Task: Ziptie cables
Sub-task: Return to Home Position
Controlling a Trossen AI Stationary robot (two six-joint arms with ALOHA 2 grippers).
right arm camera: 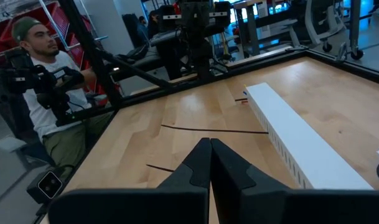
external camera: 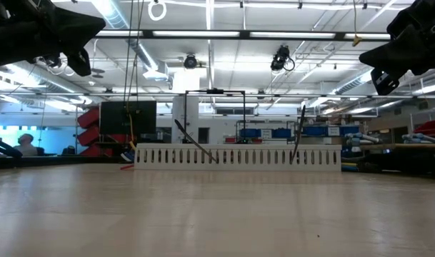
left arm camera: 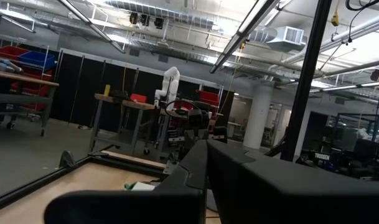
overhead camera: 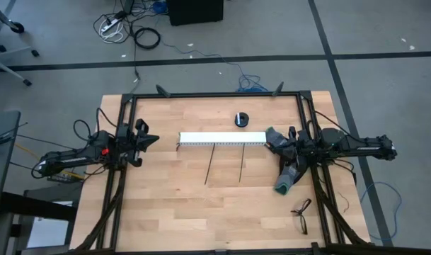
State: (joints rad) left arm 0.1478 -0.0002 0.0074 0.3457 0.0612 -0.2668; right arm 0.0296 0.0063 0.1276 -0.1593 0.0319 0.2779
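Observation:
Two thin black zipties run from the white slotted channel toward the near edge. In the low view they slant up against the channel. The coloured cables do not show as a bundle. Only short coloured bits show at the channel's two ends. My left gripper hangs above the table left of the channel, shut. My right gripper hangs just off the channel's right end, shut.
A small black round object sits behind the channel. A grey-green thing lies under the right arm, and dark glasses lie near the right near corner. A black frame rims the table. A person sits beyond the left side.

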